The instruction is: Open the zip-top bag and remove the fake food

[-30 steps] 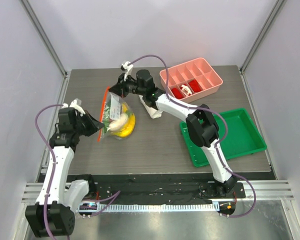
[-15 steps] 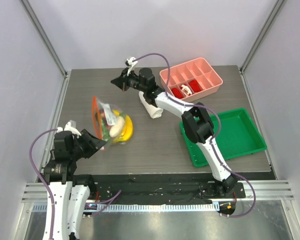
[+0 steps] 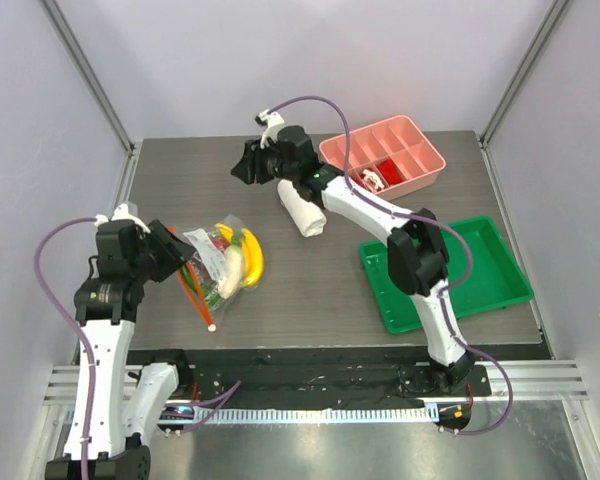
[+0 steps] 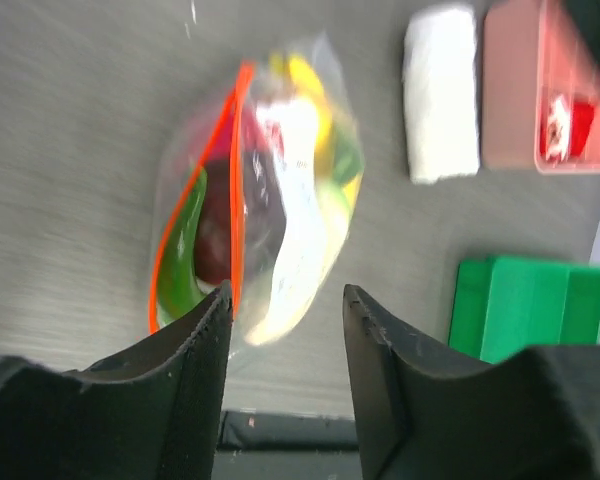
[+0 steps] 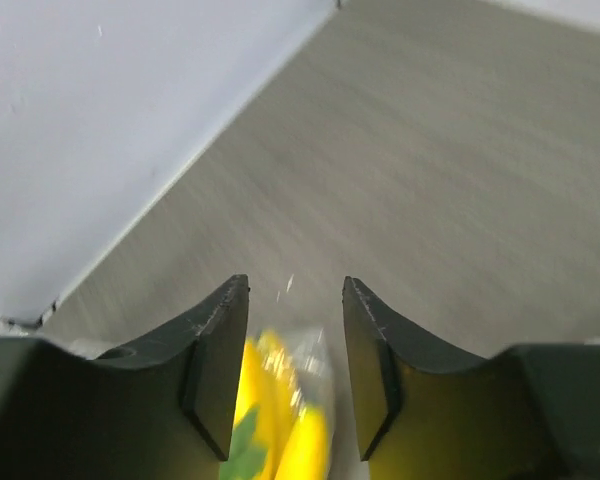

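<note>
Left wrist: blurred white label (image 4: 298,150) inside zip-top bag (image 4: 210,130)

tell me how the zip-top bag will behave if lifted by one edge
Probably floppy: the zip-top bag is thin, crinkled clear film, so it should sag around its load. The fake food bunches inside, so that part would likely hang lowest. The orange zip strip looks parted, so pieces might spill if tipped.

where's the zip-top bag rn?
Top external view: the zip-top bag lies on the left half of the table, just right of the left end effector and left of the rolled white towel.
</note>
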You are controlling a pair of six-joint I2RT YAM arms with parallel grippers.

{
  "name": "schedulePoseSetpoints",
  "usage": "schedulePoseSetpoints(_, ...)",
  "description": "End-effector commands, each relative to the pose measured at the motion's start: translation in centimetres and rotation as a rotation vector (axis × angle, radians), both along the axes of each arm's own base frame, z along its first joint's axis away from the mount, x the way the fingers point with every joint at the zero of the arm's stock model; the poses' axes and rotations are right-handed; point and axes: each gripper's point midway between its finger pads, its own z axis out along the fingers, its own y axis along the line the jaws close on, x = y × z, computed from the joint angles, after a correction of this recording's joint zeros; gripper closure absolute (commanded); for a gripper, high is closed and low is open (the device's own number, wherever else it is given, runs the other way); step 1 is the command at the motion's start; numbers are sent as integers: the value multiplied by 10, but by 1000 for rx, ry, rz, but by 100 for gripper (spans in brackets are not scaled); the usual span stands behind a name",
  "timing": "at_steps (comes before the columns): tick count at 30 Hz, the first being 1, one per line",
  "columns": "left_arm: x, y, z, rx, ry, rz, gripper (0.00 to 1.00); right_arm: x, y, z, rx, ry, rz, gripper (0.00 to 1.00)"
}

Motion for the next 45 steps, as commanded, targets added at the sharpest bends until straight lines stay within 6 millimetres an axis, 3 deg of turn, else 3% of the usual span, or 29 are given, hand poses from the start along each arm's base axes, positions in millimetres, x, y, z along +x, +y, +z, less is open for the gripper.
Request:
schedulePoseSetpoints(1, 4, 30, 39, 139, -81, 110, 46, -39, -36, 23, -48, 95, -144, 49)
schedulePoseSetpoints(2, 4, 32, 35, 143, -57, 120, 32, -48, -42, 21, -67, 138, -141, 48)
schedulePoseSetpoints(5, -1, 31, 24, 106, 2, 148, 22, -72, -45, 14, -131, 209, -113, 45)
schedulePoseSetpoints(9, 5, 25, 22, 57, 12, 150, 27, -108, -49, 15, -146, 286, -113, 36)
schedulePoseSetpoints(10, 10, 20, 20, 36, 7, 132, 29, -122, -46, 26, -124, 293, -83, 34)
schedulePoseSetpoints(13, 17, 14, 9, -3, 49, 122, 35, -163, -41, 23, -162, 324, -19, 27)
schedulePoseSetpoints(16, 17, 14, 10, -22, 71, 147, 35, -187, -48, 7, -230, 348, 9, 24)
schedulePoseSetpoints(17, 12, 17, 7, -22, 100, 176, 42, -194, -53, 12, -236, 346, 15, 24)
schedulePoseSetpoints(18, 8, 23, 6, -8, 111, 207, 51, -198, -57, 3, -256, 356, 16, 24)
schedulePoseSetpoints(20, -10, 40, 0, 50, 146, 290, 66, -201, -67, 10, -266, 331, 7, 23)
schedulePoseSetpoints(22, -25, 45, -5, 51, 165, 347, 64, -201, -73, 13, -285, 297, 7, 22)
schedulePoseSetpoints(23, -36, 51, -11, 69, 198, 383, 56, -202, -77, 19, -283, 279, 4, 21)
schedulePoseSetpoints(26, -50, 53, -17, 54, 183, 430, 55, -201, -85, 25, -289, 241, -3, 20)
schedulePoseSetpoints(31, -41, 43, -43, 26, 199, 371, 52, -203, -97, 26, -291, 234, -2, 19)
schedulePoseSetpoints(35, -33, 36, -49, 40, 180, 280, 62, -202, -106, 22, -292, 243, -10, 19)
schedulePoseSetpoints(38, -29, 34, -47, 45, 145, 255, 56, -201, -110, 23, -291, 239, -14, 19)
schedulePoseSetpoints(41, -30, 30, -58, 21, 174, 253, 56, -199, -113, 25, -289, 230, -20, 19)
schedulePoseSetpoints(45, -31, 30, -73, 34, 229, 242, 66, -198, -114, 29, -284, 223, -24, 18)
